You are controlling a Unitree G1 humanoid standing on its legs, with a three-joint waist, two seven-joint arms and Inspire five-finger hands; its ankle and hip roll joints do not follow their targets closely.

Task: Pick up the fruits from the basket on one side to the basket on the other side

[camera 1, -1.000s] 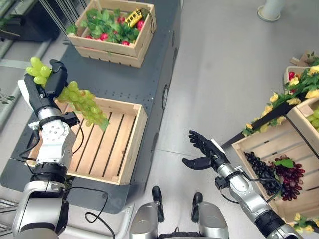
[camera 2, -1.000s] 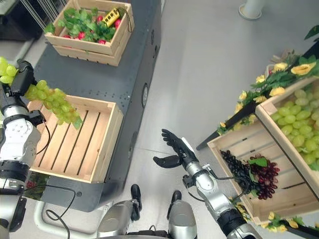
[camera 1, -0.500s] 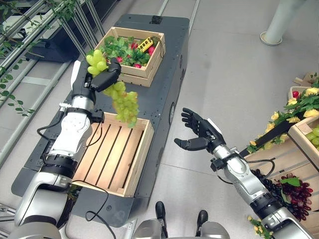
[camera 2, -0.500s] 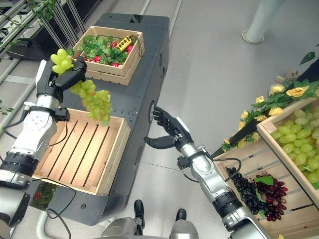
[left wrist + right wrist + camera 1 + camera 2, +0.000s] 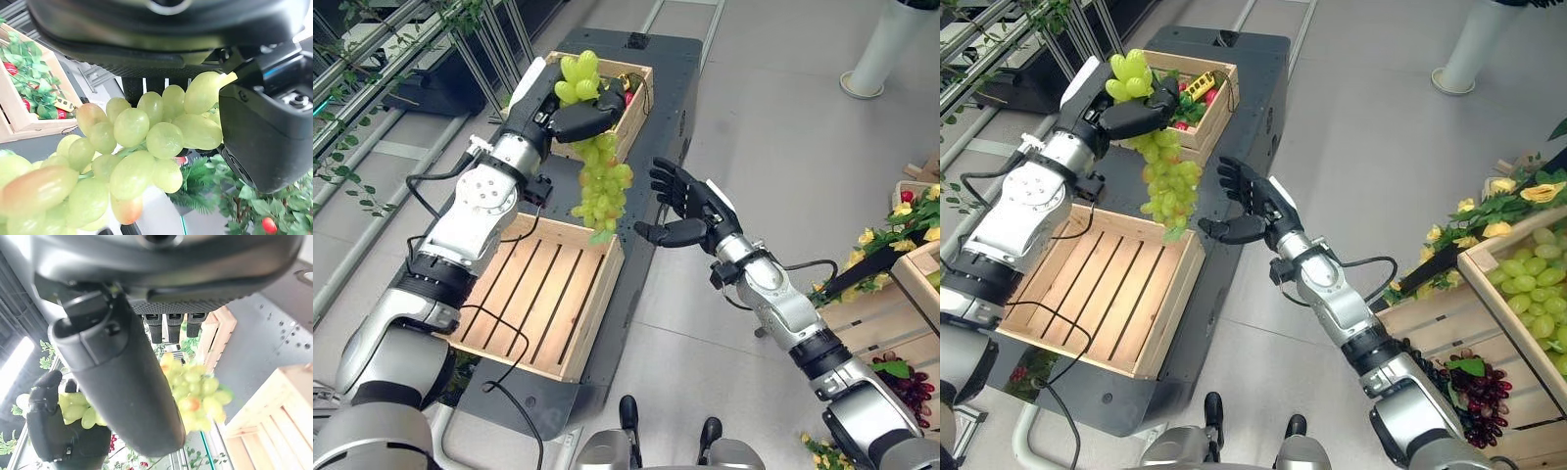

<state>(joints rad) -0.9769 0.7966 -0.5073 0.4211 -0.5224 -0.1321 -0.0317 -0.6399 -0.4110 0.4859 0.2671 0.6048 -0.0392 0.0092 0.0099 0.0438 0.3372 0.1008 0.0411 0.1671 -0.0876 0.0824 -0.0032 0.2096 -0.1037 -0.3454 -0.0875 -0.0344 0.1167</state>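
Hanging from the left hand (image 5: 570, 116) in the left eye view is a bunch of green grapes (image 5: 599, 181), fingers curled round the top of it, so it dangles in the air above the far right corner of the empty wooden crate (image 5: 533, 294) on the dark cart (image 5: 666, 88). Just beside the grapes the right hand (image 5: 690, 206) is held up with fingers spread wide and thumb out, close but not touching as far as I can tell. Behind them sits a second crate (image 5: 631, 93) with leafy greens and red bits in it. Right eye view, same deal, plus crates over on the right: one with green grapes (image 5: 1528, 284) and a lower one with dark purple grapes (image 5: 1474, 387), yellow flowers (image 5: 1518, 196) around them. Left wrist view is super close: grapes bunched right against the dark palm and thumb. Right wrist view looks past its own straight fingers (image 5: 168, 325) at the grape cluster and the other hand gripping it.
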